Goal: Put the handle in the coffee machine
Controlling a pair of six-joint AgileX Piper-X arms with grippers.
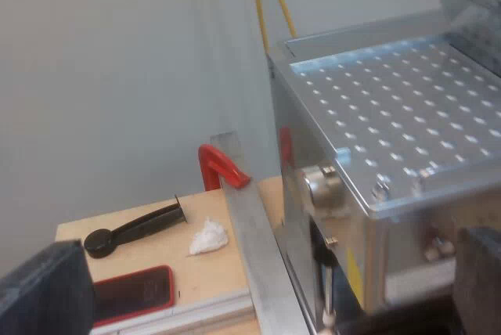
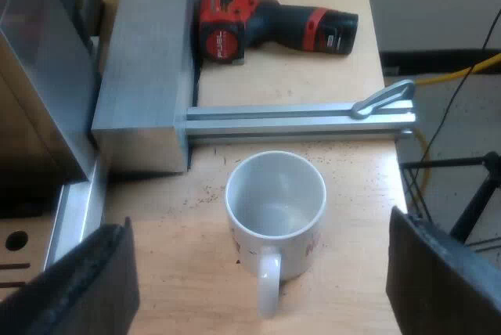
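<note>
The espresso machine stands close under my left gripper, its perforated metal top and a corner of the clear bean hopper in sight. The left fingers are spread wide and hold nothing. In the right wrist view a white mug stands upright and empty on the wooden table. My right gripper hovers over it, open, one finger on each side and clear of the mug.
Beside the machine lie a black spoon-shaped tool, a white crumpled tissue, a red phone and a red clamp on an aluminium rail. Beyond the mug are an aluminium bar and a red and black drill.
</note>
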